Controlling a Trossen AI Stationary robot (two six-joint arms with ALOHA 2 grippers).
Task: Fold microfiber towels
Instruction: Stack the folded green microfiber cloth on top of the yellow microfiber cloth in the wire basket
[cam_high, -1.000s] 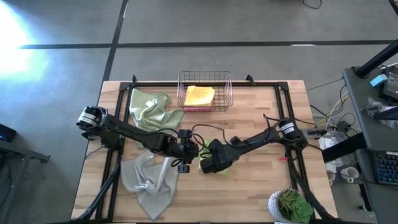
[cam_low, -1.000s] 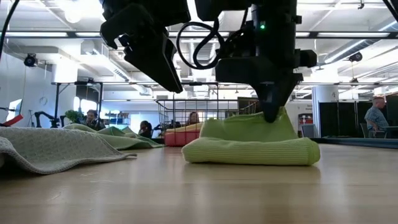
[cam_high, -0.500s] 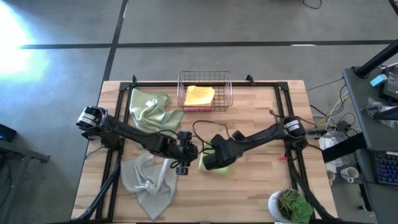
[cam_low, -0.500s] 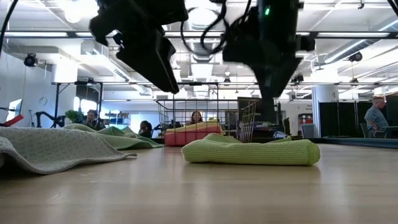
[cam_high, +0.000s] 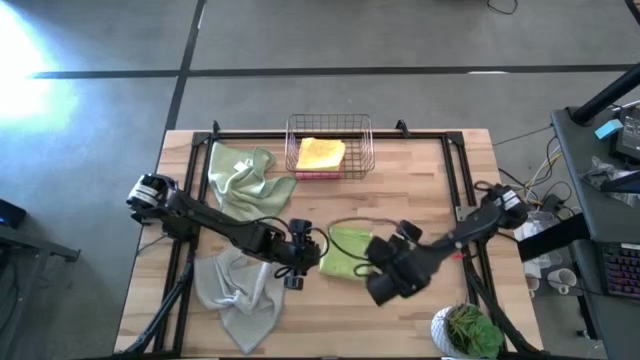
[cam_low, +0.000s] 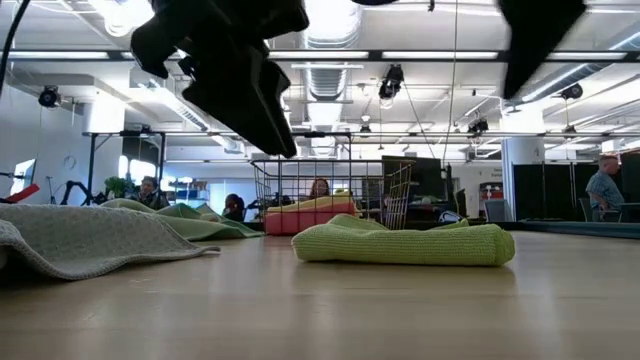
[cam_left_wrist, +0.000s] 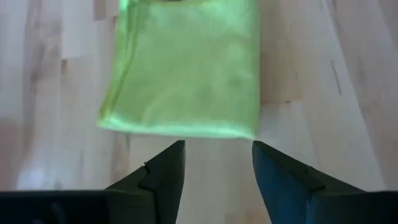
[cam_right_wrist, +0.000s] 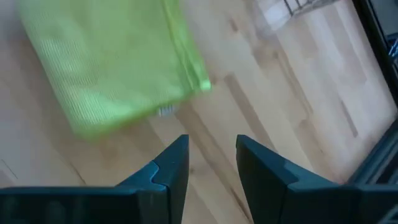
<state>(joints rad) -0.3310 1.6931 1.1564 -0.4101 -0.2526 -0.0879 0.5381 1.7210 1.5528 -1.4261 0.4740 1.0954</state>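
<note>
While both grippers hover spread and empty, the wire basket (cam_high: 329, 146) holds yellow towel (cam_high: 320, 153) over pink towel (cam_high: 316, 174).

Left gripper (cam_left_wrist: 214, 163) fingers apart, right gripper (cam_right_wrist: 211, 163) apparently parted, both empty

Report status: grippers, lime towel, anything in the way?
Left gripper open, empty, beside the lime green towel. Right gripper open, empty, off its other side. Towel folded flat on table. Nothing in the way.

Bright ceiling lights, floor glare top-left; right wrist view motion-blurred.
</note>
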